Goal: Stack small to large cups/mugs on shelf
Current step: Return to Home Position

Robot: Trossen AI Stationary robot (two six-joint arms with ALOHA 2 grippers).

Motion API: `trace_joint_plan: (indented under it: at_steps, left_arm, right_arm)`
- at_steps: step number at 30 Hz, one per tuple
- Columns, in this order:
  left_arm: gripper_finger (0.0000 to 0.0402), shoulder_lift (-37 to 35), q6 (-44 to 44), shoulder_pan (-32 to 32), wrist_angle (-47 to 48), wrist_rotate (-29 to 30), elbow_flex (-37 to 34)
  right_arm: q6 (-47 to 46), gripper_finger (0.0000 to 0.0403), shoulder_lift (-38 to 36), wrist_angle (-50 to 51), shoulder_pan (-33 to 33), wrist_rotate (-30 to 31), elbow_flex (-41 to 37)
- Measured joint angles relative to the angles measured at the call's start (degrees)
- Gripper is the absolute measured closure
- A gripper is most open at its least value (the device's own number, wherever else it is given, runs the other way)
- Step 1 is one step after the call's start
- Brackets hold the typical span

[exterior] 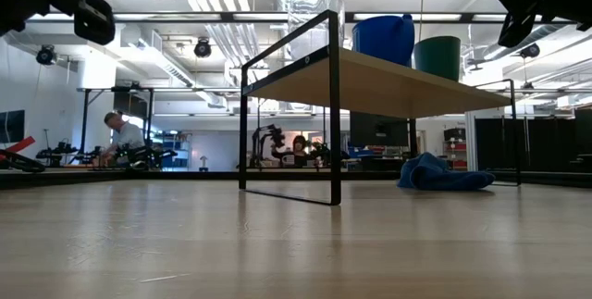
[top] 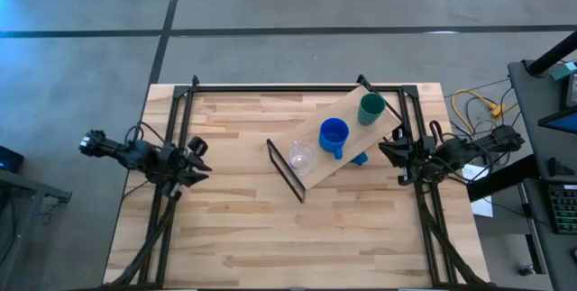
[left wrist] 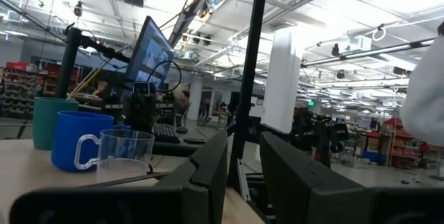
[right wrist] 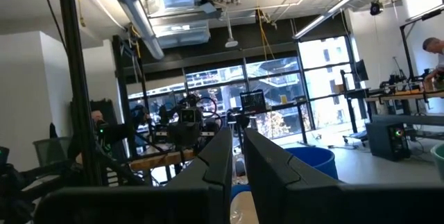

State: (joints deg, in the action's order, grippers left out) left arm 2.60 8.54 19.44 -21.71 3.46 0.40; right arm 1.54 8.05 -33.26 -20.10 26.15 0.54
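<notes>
High view: shelf [top: 311, 176] set diagonally mid-table [top: 234, 237], far corner near the table's far-right edge. On top, in a row and apart: glass cup [top: 300, 157], blue mug [top: 334, 135], green cup [top: 370, 108]. Left gripper [top: 204, 161] well clear at left, fingers parted, empty. Right gripper [top: 389, 160] just beside shelf's right edge, fingers nearly together, empty.
</notes>
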Motion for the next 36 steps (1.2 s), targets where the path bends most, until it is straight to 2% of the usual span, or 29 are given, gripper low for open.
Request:
trace_joint_plan:
  at_steps: [36]
  left_arm:
    - [0.0329, 0.74, 0.02, 0.00, -0.09, -0.02, -0.15]
  right_arm:
    - [0.00, 0.0369, 0.00, 0.00, -0.01, 0.00, 0.02]
